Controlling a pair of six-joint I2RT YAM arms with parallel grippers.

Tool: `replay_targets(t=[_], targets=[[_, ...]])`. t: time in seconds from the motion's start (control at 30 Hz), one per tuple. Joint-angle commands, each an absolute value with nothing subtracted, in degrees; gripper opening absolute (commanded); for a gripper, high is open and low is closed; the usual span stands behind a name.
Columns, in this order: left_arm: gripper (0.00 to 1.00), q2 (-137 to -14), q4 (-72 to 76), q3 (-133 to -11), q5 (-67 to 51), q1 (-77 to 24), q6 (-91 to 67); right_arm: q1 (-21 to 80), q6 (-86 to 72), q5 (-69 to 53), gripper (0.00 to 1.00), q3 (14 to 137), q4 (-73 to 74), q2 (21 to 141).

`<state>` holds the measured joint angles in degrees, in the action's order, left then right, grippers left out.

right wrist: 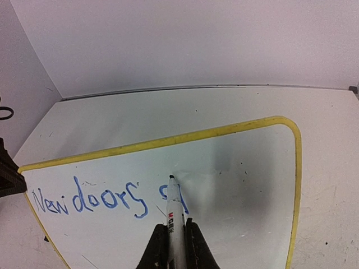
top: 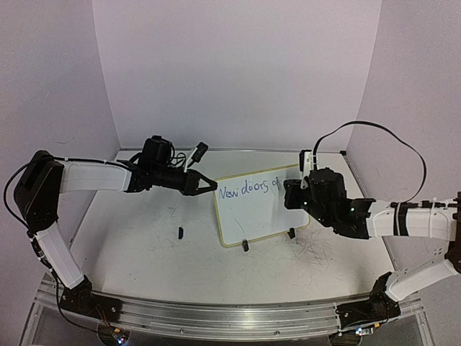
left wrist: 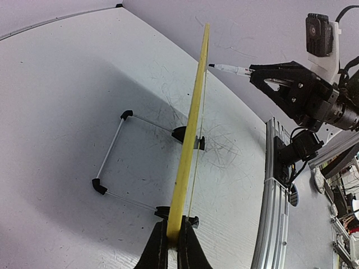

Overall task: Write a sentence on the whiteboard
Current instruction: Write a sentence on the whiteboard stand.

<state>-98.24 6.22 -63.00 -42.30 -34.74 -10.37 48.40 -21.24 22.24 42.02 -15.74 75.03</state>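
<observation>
The whiteboard (top: 256,216) stands tilted on two black feet at mid table, with a yellowish frame (right wrist: 168,140). Blue script (top: 248,189) on it reads "New doors" plus the start of another word (right wrist: 90,200). My left gripper (top: 211,187) is shut on the board's left edge; in the left wrist view the frame (left wrist: 190,123) is edge-on between the fingers (left wrist: 173,244). My right gripper (top: 288,193) is shut on a white marker (right wrist: 175,216), whose black tip rests on the board just right of the last blue letter. The marker also shows in the left wrist view (left wrist: 230,69).
A small black cap-like piece (top: 179,232) lies on the table left of the board. The board's wire stand (left wrist: 112,162) reaches out behind it. Grey scribbles (top: 313,249) mark the table. Walls close in on the back and both sides.
</observation>
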Motion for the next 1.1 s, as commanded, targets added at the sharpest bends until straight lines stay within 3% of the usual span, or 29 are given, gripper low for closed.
replay_targets(t=[0.0, 1.07], targets=[[0.00, -96.71, 2.82, -62.87, -41.85, -35.42, -8.44, 48.01, -20.65, 22.68, 0.00, 44.58, -17.23, 76.20], [0.00, -96.61, 2.79, -62.79, -41.74, -35.42, -8.33, 47.89, -23.86, 25.41, 0.00, 41.19, -14.11, 74.06]])
